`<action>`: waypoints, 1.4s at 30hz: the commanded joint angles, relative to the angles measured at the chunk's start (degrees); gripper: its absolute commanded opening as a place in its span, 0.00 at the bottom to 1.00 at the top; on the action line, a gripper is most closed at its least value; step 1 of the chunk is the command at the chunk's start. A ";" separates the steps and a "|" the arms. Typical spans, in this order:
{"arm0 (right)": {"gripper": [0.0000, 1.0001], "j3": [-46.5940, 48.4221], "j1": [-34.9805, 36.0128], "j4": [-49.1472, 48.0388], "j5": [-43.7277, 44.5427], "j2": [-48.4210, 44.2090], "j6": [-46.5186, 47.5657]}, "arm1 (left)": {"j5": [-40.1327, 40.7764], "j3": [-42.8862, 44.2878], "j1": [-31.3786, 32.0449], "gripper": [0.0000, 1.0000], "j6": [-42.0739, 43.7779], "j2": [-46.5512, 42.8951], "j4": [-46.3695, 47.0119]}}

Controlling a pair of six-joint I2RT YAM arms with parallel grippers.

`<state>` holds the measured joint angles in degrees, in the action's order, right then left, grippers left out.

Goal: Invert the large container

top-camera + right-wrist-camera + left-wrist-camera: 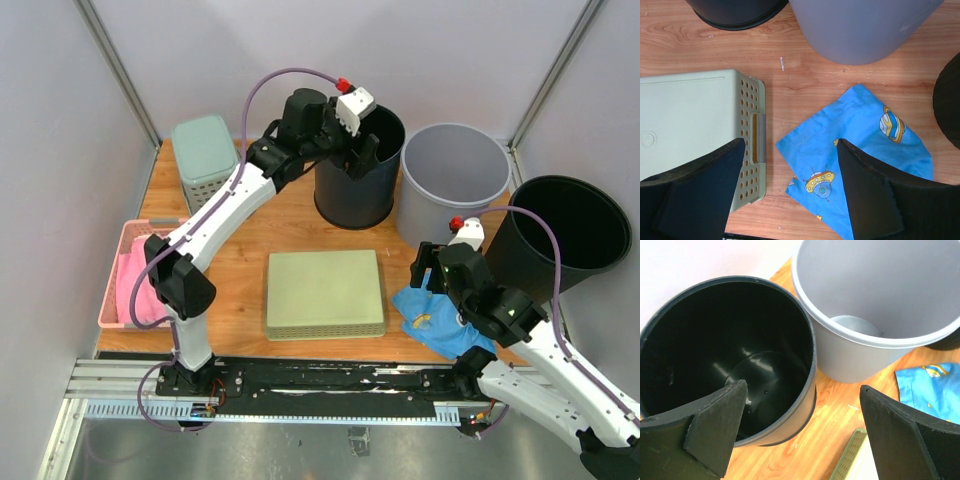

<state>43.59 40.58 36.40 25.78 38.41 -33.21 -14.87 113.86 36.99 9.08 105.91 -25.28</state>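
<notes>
Three round bins stand upright at the back of the table: a dark one (350, 205), a grey one (455, 175) and the largest, a black one (570, 235) at the right edge. My left gripper (360, 155) is open over the dark bin (730, 355); one finger (715, 430) is inside its near rim and the other finger (905, 435) is outside, touching nothing. My right gripper (425, 270) is open and empty above a blue cloth (865, 140). The largest bin's edge shows at the right of the right wrist view (947, 107).
An upturned pale green basket (325, 293) lies mid-table, left of the blue cloth (440, 320). A teal basket (205, 150) stands at the back left. A pink basket (110, 290) holding pink cloth is at the left edge. The grey bin (875, 305) stands close beside the dark one.
</notes>
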 commanded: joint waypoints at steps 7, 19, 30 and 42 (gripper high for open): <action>0.76 -0.60 0.79 1.12 1.04 0.43 -0.95 | -6.19 2.32 0.36 0.99 3.59 7.66 -0.12; 0.76 -0.77 0.82 1.12 1.55 0.76 -0.77 | -2.21 3.34 0.36 0.70 2.88 10.56 -1.57; 0.76 -1.03 0.80 0.81 1.38 0.23 -0.69 | -1.56 4.42 0.36 0.07 1.53 9.89 -1.58; 0.76 -0.91 0.82 0.64 1.60 0.33 -0.61 | 4.71 2.70 0.20 0.00 -13.32 1.11 9.48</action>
<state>43.09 40.58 37.19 25.82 38.63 -33.23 -12.67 116.16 37.06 3.11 115.68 -26.17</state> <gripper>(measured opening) 0.764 0.039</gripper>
